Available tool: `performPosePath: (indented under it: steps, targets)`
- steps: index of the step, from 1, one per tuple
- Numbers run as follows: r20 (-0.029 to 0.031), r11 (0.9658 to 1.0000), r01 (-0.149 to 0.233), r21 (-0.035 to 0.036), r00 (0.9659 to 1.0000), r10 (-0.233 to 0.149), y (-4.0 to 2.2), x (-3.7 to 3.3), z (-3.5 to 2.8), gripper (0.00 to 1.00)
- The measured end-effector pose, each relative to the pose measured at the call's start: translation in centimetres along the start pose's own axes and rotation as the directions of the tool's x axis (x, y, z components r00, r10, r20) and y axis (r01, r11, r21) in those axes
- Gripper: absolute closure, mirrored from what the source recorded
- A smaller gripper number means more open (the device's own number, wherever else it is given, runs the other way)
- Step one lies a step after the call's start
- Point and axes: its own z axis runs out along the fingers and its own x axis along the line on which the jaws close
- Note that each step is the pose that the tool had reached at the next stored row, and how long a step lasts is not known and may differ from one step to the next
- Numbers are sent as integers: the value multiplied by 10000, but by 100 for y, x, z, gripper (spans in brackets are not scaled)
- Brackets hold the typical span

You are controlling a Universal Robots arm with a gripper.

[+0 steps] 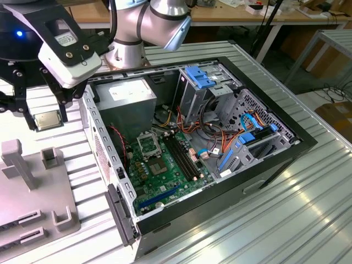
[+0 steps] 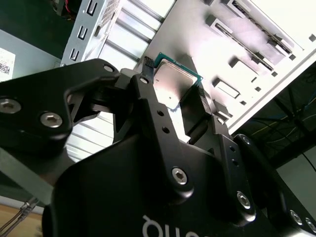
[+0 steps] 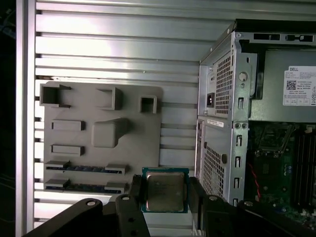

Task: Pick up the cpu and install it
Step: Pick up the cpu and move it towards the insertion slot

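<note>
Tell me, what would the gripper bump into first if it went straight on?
Probably the ribbed metal table, at the edge of the grey tray. The gripper, shut on the cpu, points down beside the computer case. Depth is unclear; it may be the tray.

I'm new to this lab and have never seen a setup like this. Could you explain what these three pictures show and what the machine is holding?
This is one robot arm working beside an open computer case on a ribbed metal table. The exterior view comes from a camera off the arm. Both wrist views come from cameras riding on the arm, looking past its black gripper. The gripper is shut on the cpu, a small silver-faced chip, held outside the case and not yet installed. Inside the case lies the green motherboard with its silver-framed socket. A grey parts tray lies on the table at the exterior view's left.
</note>
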Motion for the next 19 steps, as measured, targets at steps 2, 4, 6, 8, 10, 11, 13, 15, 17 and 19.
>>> performPosePath:
  steps: [2, 4, 6, 8, 10, 11, 13, 15, 17, 19]
  targets:
    - [1, 10000, -1, 0, 10000, 1, -1, -22, 0, 53]
    - [1, 10000, -1, 0, 10000, 1, -2, -42, 0, 53]
    - [1, 10000, 0, 0, 10000, 0, -3, -65, -1, 53]
    - [1, 10000, 0, 1, 10000, 0, -5, -96, -1, 53]
    - [1, 10000, 0, 1, 10000, 0, -6, -116, -2, 53]
    - [0, 10000, 0, 2, 10000, 0, -6, -130, -2, 53]
    - [0, 10000, 0, 3, 10000, 0, -7, -151, -3, 53]
    - [0, 10000, 0, 3, 10000, 0, -9, -180, -3, 53]
    - [0, 10000, 0, 4, 10000, 0, -10, -201, -4, 53]
    - [0, 10000, 0, 4, 10000, 0, -11, -232, -4, 53]
